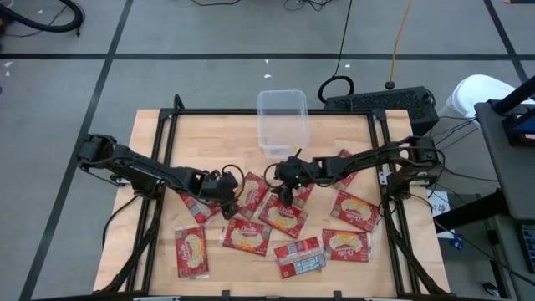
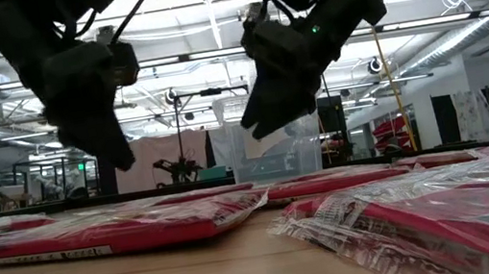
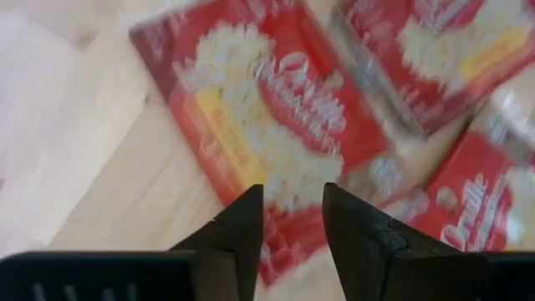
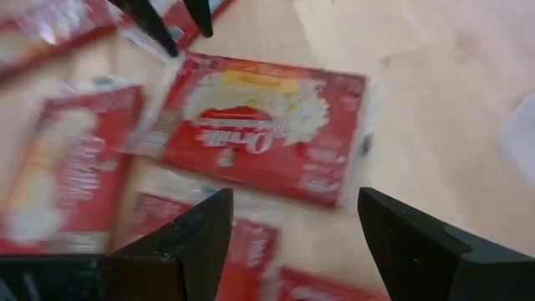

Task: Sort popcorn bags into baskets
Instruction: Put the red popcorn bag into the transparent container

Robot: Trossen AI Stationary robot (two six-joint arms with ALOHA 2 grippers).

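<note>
High view: wooden surface (image 1: 159, 142) with a clear basket (image 1: 282, 121) standing at its far middle edge, nothing visible inside; popcorn bags (image 1: 247, 236) scattered flat over the near half, about ten, mostly red faces up, one with a pale label side showing near the front; left gripper (image 1: 227, 194) reaches in from the left, over the bags left of centre; right gripper (image 1: 287, 189) reaches in from the right, over the central bags, just in front of the basket; the two grippers near each other but apart.

Low view: both grippers hang above the bags, not touching them; bags lie flat along the surface, one large and close at the right foreground; the basket stands behind the right gripper; workshop room beyond.

Left wrist view: left fingers (image 3: 242, 226) slightly parted, a narrow gap between them, nothing in it; a red bag lies on the surface directly below, more bags beside it.

Right wrist view: right fingers (image 4: 196, 238) spread wide, gripping nothing; a red bag lies flat on the wood between and beyond them, others overlapping nearby; the other arm's finger tips show at the far edge above that bag.
</note>
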